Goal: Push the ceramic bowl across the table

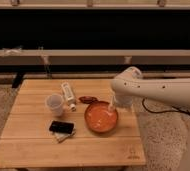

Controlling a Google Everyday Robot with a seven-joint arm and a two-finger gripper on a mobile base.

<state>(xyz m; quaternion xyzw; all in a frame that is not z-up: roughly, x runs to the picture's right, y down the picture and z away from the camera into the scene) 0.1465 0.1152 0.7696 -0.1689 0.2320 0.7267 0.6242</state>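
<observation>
While a white robot arm (158,90) reaches in from the right, its gripper (111,105) hangs at the far right rim of the ceramic bowl (100,119). Whether the claw is clenched or released cannot be told. The glossy orange-red bowl sits on the table (33,150), right of centre, and is the largest dish there. Just behind it lies a small dark red dish (88,99). To the left stands a white translucent cup (54,104), with a white bottle (68,94) lying on its side just beside it. A flat black object (61,127) rests nearer the front, on something pale. A small dark logo (132,154) marks the table's near edge.
</observation>
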